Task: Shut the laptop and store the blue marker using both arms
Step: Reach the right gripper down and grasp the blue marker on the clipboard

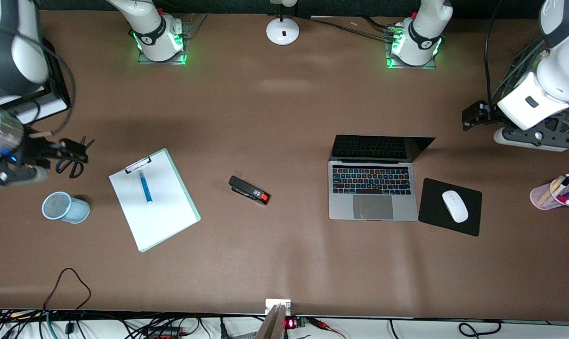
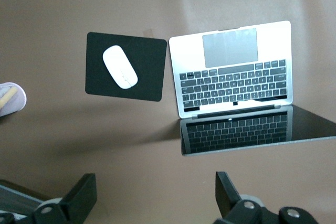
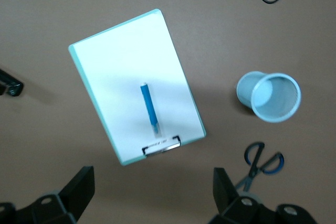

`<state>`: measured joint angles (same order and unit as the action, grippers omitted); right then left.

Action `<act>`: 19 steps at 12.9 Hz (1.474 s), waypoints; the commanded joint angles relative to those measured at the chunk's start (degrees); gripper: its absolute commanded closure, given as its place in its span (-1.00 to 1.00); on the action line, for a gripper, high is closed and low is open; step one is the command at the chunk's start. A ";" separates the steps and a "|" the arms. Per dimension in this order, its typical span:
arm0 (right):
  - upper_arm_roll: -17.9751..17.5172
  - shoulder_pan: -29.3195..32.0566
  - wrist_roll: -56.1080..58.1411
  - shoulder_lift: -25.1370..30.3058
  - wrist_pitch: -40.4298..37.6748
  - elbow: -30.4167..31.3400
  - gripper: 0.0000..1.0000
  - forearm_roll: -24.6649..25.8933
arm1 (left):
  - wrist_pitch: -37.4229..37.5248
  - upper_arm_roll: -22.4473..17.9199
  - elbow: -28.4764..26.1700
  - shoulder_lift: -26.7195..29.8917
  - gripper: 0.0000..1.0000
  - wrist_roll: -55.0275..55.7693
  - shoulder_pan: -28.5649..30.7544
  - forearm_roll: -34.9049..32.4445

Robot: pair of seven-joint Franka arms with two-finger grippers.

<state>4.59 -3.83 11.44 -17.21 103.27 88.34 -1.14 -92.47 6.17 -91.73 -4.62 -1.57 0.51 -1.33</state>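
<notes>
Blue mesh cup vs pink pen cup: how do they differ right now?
The blue mesh cup holds nothing visible; the pink pen cup holds several pens. The blue mesh cup sits at the right arm's end of the table, beside the clipboard; the pink pen cup is at the left arm's end, beside the mouse pad. Both are small cups on the table.
</notes>
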 commanded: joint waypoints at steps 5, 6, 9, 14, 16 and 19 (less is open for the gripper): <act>-0.54 -0.39 19.03 -11.86 12.91 1.75 -1.00 -1.06 | 1.59 0.24 9.81 -7.95 -0.96 -0.81 -0.07 2.38; -0.63 -0.82 20.11 -13.44 14.75 1.75 -1.00 -1.15 | 2.73 0.25 9.73 -7.95 -0.60 -0.72 0.28 2.47; -1.42 -2.23 20.20 -17.76 18.53 3.05 -0.67 -1.24 | 8.35 0.25 9.29 -8.04 0.76 -0.55 0.54 2.83; -1.51 -3.38 20.20 -21.89 22.93 3.85 -0.19 -1.24 | 12.40 1.99 5.09 -5.95 1.00 4.17 0.11 3.78; -1.51 -3.64 20.20 -22.86 23.65 4.03 -0.02 -1.24 | 11.71 3.67 0.26 -2.87 1.00 8.66 0.19 6.33; -1.51 -3.64 20.20 -24.18 24.78 4.91 0.05 -1.24 | 7.68 5.34 -7.99 1.26 1.00 13.16 0.19 9.23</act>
<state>3.06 -7.32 30.33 -41.29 126.36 91.74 -1.39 -81.21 10.90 -91.89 -8.72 9.38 0.41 5.57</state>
